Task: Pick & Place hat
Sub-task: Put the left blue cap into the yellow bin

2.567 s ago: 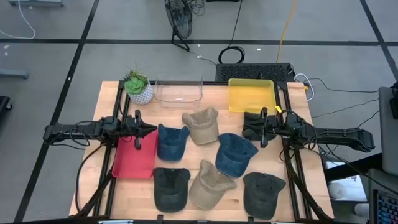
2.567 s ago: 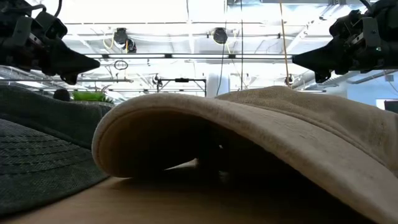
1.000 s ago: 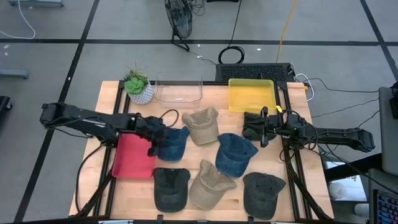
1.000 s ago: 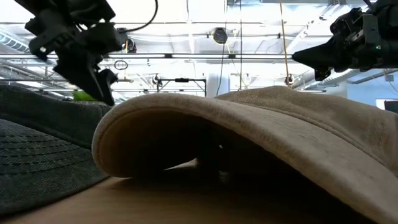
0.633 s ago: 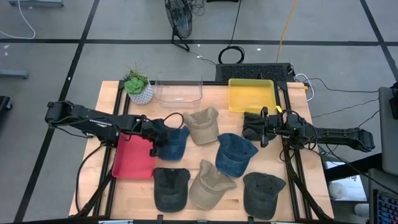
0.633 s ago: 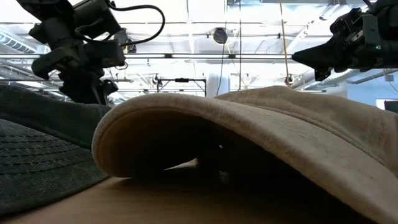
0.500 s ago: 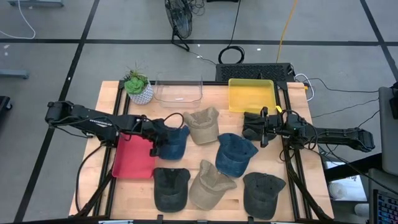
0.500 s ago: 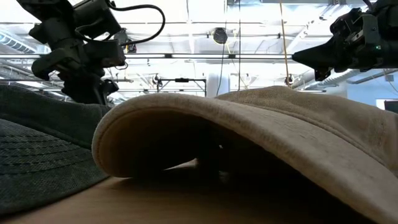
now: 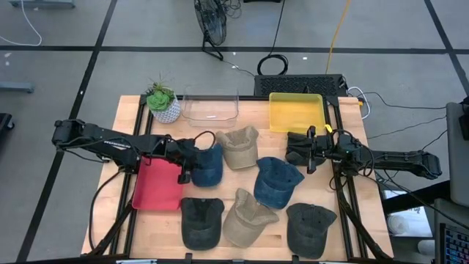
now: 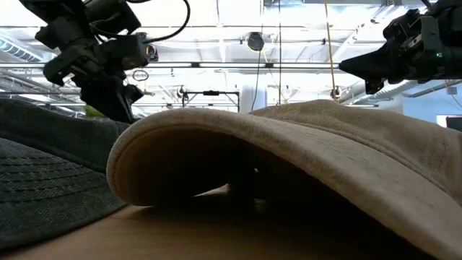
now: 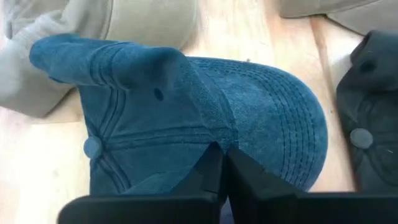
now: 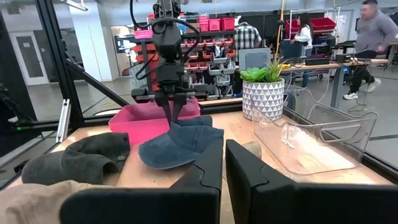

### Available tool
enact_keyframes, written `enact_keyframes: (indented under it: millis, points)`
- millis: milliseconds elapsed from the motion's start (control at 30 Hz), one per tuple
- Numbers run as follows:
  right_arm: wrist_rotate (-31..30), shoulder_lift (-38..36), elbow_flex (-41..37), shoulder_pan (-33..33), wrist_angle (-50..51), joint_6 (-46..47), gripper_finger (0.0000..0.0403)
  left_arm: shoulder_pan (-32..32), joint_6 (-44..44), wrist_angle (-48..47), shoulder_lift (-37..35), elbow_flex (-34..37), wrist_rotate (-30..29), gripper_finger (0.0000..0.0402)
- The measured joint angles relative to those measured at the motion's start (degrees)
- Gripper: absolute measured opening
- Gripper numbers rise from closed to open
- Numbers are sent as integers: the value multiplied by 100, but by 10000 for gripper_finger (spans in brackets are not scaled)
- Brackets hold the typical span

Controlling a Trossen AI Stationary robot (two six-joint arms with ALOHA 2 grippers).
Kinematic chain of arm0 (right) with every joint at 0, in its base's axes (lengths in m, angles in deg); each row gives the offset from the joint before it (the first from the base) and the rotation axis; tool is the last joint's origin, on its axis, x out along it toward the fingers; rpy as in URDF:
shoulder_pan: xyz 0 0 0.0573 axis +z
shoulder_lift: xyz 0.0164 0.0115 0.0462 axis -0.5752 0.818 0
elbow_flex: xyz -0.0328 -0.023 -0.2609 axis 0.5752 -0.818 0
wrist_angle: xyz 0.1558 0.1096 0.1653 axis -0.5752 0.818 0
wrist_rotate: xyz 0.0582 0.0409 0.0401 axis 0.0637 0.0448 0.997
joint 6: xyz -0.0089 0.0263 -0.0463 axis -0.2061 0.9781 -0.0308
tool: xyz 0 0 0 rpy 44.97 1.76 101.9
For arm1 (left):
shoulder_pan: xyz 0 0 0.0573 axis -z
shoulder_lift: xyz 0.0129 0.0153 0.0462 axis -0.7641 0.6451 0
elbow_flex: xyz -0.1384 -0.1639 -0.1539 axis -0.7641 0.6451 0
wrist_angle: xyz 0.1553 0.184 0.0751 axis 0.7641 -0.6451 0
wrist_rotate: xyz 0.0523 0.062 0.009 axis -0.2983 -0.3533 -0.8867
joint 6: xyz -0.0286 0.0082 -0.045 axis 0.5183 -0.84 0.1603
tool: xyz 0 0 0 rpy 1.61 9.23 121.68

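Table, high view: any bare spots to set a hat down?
Bare: the red tray beside the left gripper, the yellow tray, and wood between potted plant and left edge. Crowded: the middle and front, packed with hats around the blue hat.

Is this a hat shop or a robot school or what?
Probably a robot lab or workshop, not a shop. Shelves with red bins stand behind the wooden table, people work at other benches, and cables trail over the grey floor.
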Motion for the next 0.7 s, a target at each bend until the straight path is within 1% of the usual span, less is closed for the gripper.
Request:
enact_keyframes:
  millis: [67,167,267,400,600,700]
  points:
    - [0,2,-1,0,-55,89,0,0,-76,-72,-73,-107,7,15]
    - [13,0,0,0,-227,160,0,0,-158,-317,-173,-383,69,6]
    - [16,3,-1,0,-506,156,0,2,-316,-469,-244,-704,53,10]
    - [86,169,20,32,-881,-118,0,-7,-561,-481,-239,-979,4,7]
    - [135,936,447,222,-751,-297,0,-7,-755,-398,-26,-1092,-70,9]
    - [-1,1507,894,299,-831,-469,0,-24,-847,-222,47,-1099,-160,5]
